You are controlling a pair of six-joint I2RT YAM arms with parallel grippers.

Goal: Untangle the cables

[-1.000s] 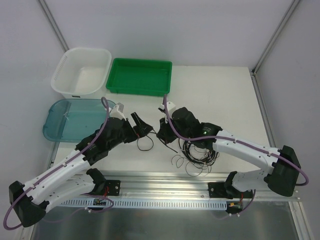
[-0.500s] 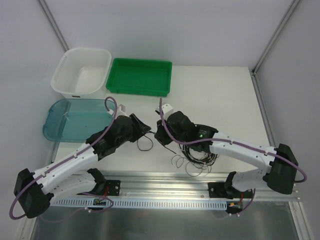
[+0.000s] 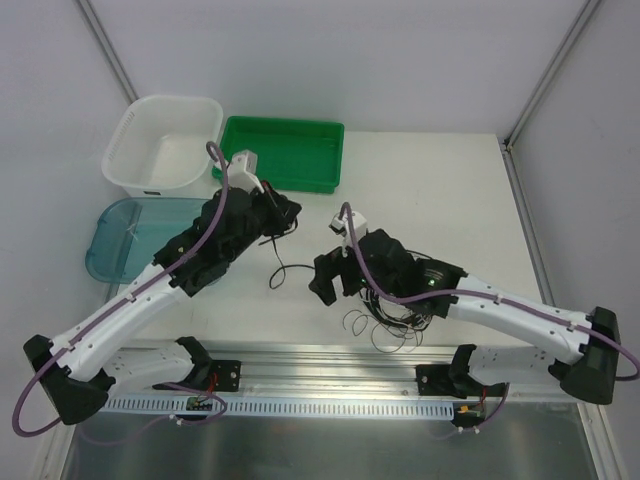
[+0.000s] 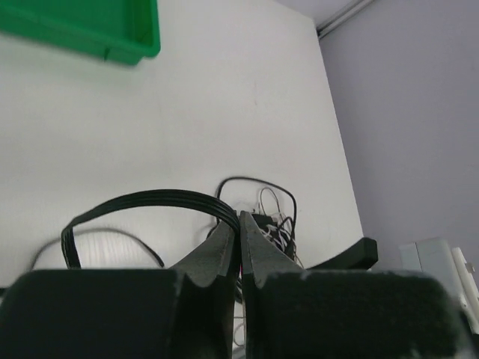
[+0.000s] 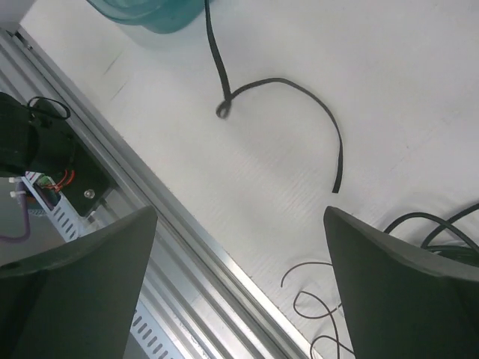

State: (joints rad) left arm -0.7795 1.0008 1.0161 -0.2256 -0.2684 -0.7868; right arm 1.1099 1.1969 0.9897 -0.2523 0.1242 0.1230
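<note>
My left gripper (image 3: 285, 222) (image 4: 239, 217) is shut on a flat black cable (image 3: 274, 262), held above the table near the green tray. In the left wrist view that cable (image 4: 150, 198) arches out to the left from between the closed fingers. Its loose end (image 5: 299, 86) lies curved on the table in the right wrist view. The remaining cables form a tangle (image 3: 400, 310) (image 4: 273, 221) of black loops, white cord and thin dark wire under the right arm. My right gripper (image 3: 322, 280) (image 5: 239, 224) stands open just left of the tangle, with nothing between its fingers.
A white basket (image 3: 165, 140) and a green tray (image 3: 280, 150) stand at the back left. In front of the basket sits a blue translucent tray (image 3: 140, 235). An aluminium rail (image 3: 320, 355) runs along the table's near edge, close under the right gripper.
The left gripper has shut on the black cable and lifted it back toward the green tray. The right gripper has opened and let go.
</note>
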